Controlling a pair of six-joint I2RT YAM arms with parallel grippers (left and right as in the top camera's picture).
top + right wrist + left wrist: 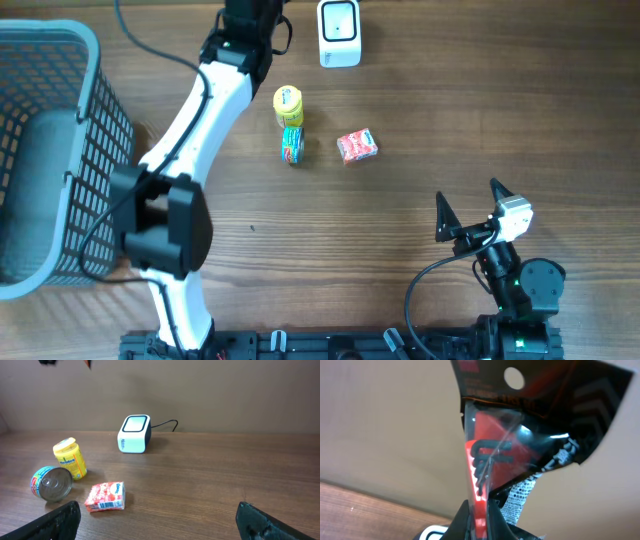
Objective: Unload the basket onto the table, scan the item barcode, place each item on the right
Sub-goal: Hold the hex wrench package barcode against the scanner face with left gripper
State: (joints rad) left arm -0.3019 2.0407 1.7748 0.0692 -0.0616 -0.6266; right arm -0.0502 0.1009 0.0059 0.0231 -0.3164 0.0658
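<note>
your left hand [479,512] is clenching on the packaged item [520,435], a black and red card-backed packet with a round hang hole at its top. the two fingers are pinching its clear lower edge, and the packet is standing up from them, tilted, in front of a plain wall. a white printed label is showing on its lower right side, but it is too blurred to tell whether that is the barcode.

from overhead, that left hand [247,20] is reaching to the far edge of the surface [420,110], just to the left of the white scanner [339,33]. the packet itself is not showing there.

your right hand [468,192] is sitting released, fingers spread wide and grasping nothing, near the front right of the surface, well apart from everything else.

a yellow jar [288,105], a tin can [292,145] lying on its side and a red packet [357,146] are resting near the middle. a grey basket [95,120] is standing at the left edge.
</note>
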